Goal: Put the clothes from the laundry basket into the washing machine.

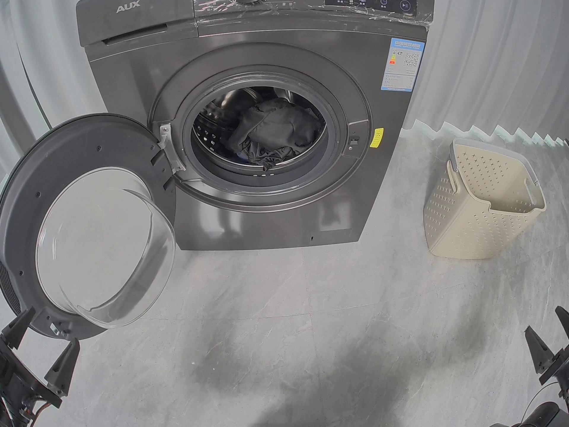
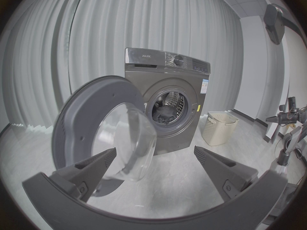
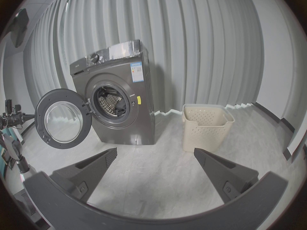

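Grey-fingered left tool (image 2: 154,149) and right tool (image 3: 155,149) both gape wide, holding nothing. Just ahead of the left tool stands the open door (image 1: 35,179); beyond it, dark clothes (image 1: 272,128) lie inside the washing machine (image 1: 148,72). The cream laundry basket (image 1: 468,220) sits ahead of the right tool, beside the machine.

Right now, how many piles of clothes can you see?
1: a dark pile inside the washing machine. More could hide deep in the laundry basket.
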